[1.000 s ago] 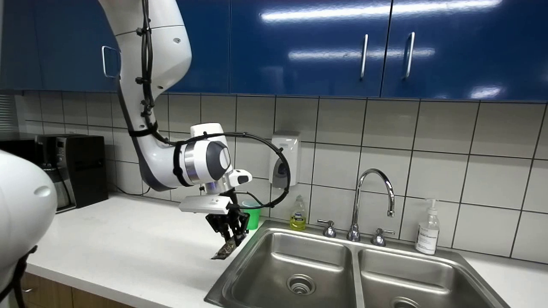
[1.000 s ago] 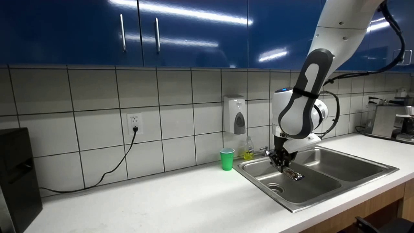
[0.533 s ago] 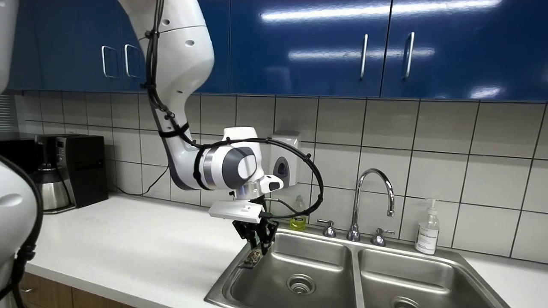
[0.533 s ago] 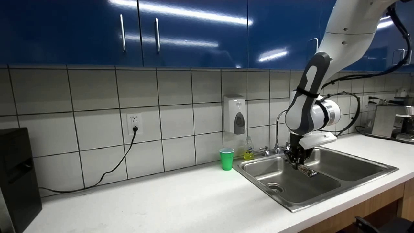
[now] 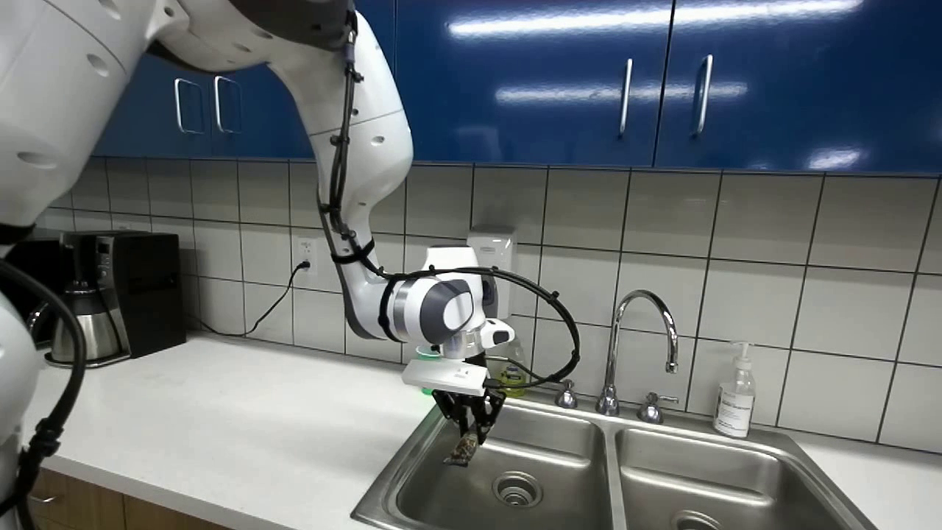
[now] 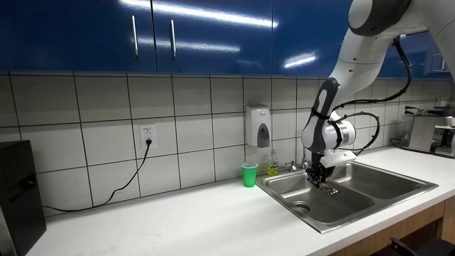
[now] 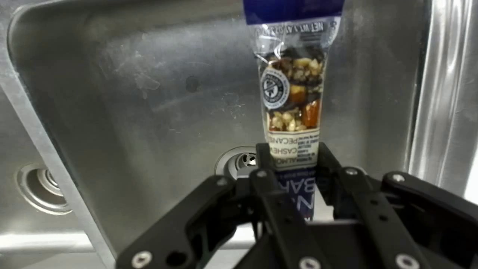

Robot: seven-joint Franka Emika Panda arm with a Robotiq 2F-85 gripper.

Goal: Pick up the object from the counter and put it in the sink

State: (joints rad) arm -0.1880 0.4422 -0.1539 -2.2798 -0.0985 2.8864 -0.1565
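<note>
- The gripper [image 5: 473, 436], in an exterior view, pinches a wrapped nut bar [image 5: 462, 451] near one end; the rest juts out and slopes downward.
- There the bar hangs over the sink [image 5: 567, 493], above the basin next to the long run of worktop [image 5: 221, 412]; how high over the basin floor is hard to tell. As I judge it, picking up is done, the carry is all but over and placing is left to do.
- A pump bottle [image 5: 734, 403] stands near the worktop's back edge, its label too small to read.
- In an exterior view a green cup [image 6: 249, 175] stands near the worktop's back edge, just beside the sink's corner; a dish-soap bottle [image 6: 273, 165] is at the sink's back rim, its print too small to read.
- The bar's free end points there toward the worktop's front edge. Next likely comes lowering it well inside the basin's rim, then spreading the gripper; a high drop could make it bounce.
- In the wrist view the gripper squeezes the bar by its two long edges, basin metal and a drain [image 7: 236, 163] showing beneath.
- The bar's print stands upside down: "NET WT" with an unclear figure, "PECANS", clipped "CASHEW" and "ALMO", and large "BAR" by a partly hidden word starting with "N". No brand can be made out; the lettering round a circular seal [image 7: 274, 88] is too small.
</note>
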